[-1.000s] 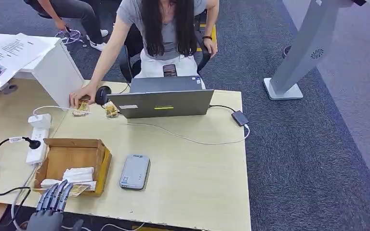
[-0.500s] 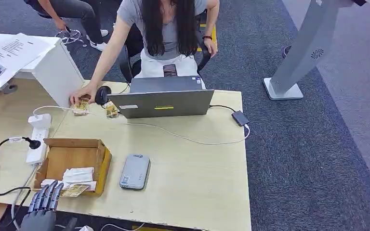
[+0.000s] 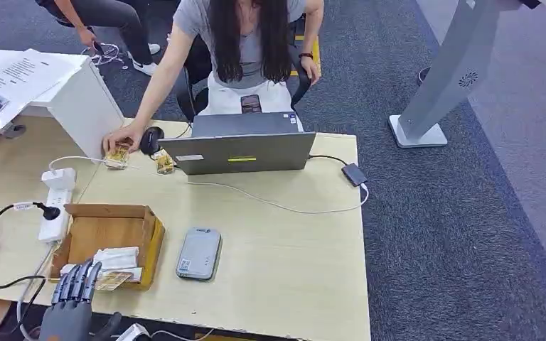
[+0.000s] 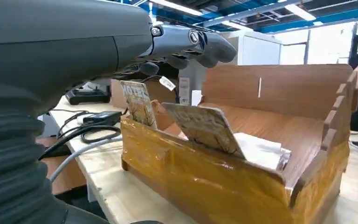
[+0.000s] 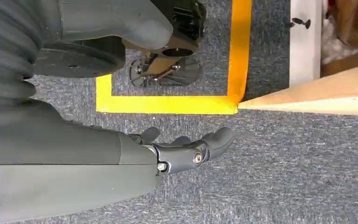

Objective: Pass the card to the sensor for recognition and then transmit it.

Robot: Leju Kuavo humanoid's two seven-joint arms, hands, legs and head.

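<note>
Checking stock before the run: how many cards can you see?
4: two leaning on the box's near wall, one under the person's hand, one by the laptop. More may be hidden.

You see a pale wood-grain tabletop (image 3: 277, 241) carrying an open brown cardboard box (image 3: 106, 226) bound along its front with glossy amber tape, and tan printed cards (image 4: 204, 127) leaning on its near wall, with white folded paper (image 3: 116, 256) behind them. Beside the box lies a flat grey rounded sensor pad (image 3: 199, 253), near a grey laptop (image 3: 240, 150) marked by a yellow strip. The dark grey robot left hand (image 3: 71, 305) shows by the taped box, and the dark grey right hand (image 5: 186, 151) hangs over bright yellow floor tape (image 5: 168, 103).
</note>
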